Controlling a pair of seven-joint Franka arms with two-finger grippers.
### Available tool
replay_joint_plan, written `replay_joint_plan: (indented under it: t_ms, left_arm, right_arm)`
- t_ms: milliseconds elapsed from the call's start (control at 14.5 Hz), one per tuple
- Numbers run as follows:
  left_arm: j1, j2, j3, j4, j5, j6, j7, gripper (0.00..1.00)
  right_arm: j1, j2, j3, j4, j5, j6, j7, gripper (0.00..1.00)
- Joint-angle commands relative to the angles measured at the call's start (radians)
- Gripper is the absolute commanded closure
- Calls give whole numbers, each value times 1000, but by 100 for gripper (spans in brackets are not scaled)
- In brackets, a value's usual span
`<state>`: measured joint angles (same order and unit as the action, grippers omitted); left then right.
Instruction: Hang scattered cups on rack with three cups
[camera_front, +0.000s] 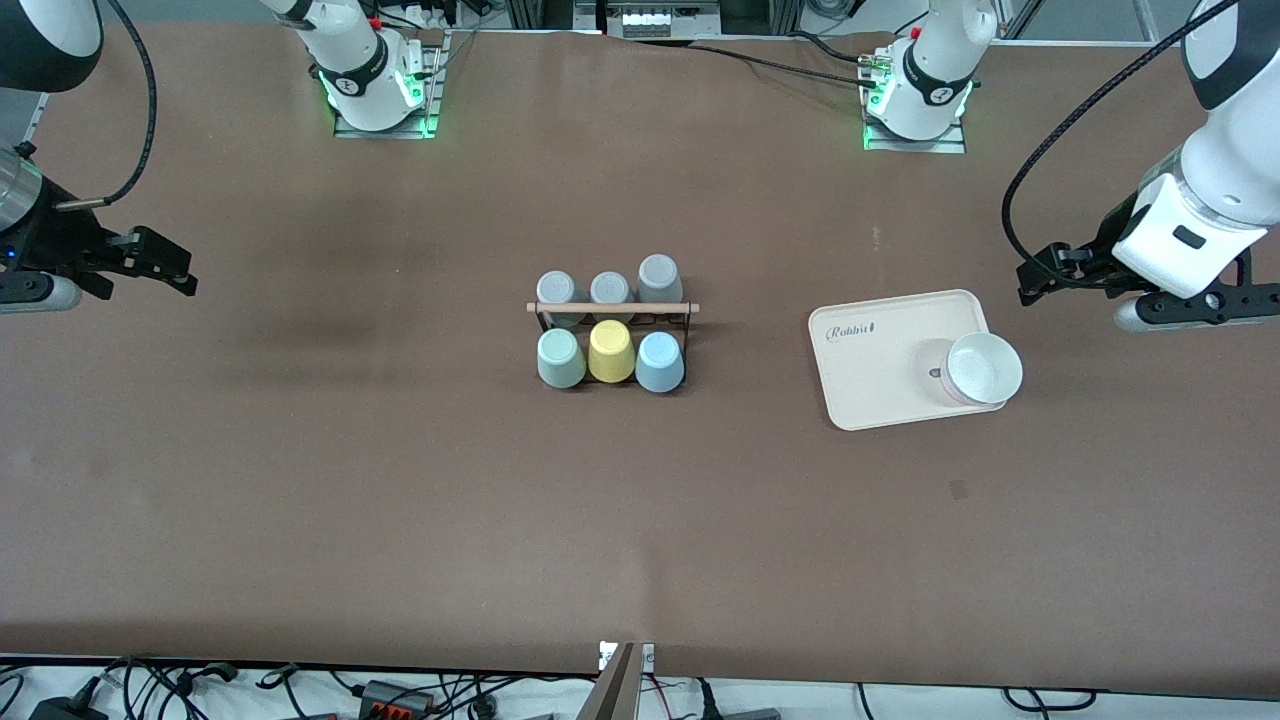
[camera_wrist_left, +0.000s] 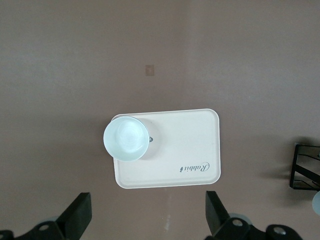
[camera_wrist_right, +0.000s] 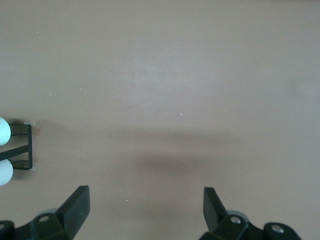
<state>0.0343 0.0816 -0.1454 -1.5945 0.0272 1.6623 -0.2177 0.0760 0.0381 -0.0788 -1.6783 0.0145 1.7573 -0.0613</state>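
Rack (camera_front: 612, 308) at table centre. On its camera side hang the green cup (camera_front: 560, 358), yellow cup (camera_front: 611, 351) and blue cup (camera_front: 660, 362), blue at yellow's 3 o'clock. Left gripper (camera_wrist_left: 148, 216) over bare table beside the tray (camera_front: 880, 375), jaws spread, empty. Right gripper (camera_wrist_right: 145, 210) waits at its end, spread, empty.

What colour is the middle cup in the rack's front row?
Pale yellow: the yellow cup sits between a sage green cup and a pale blue cup. Front view shows it best.

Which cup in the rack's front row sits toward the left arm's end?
The blue cup. The yellow cup is in the middle, and the green cup is at the right arm's end.
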Motion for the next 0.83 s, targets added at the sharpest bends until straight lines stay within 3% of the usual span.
replay_joint_plan:
  t_ms: [0, 484, 760]
  left_arm:
    - [7, -2, -5, 5, 0, -9, 18, 0]
    - [6, -2, -5, 5, 0, -9, 17, 0]
    - [6, -2, -5, 4, 2, -19, 18, 0]
  right_arm:
    - [2, -21, 1, -12, -5, 8, 1, 0]
    - [-8, -30, 5, -12, -13, -4, 1, 0]
    - [-73, -30, 71, -12, -16, -7, -2, 0]
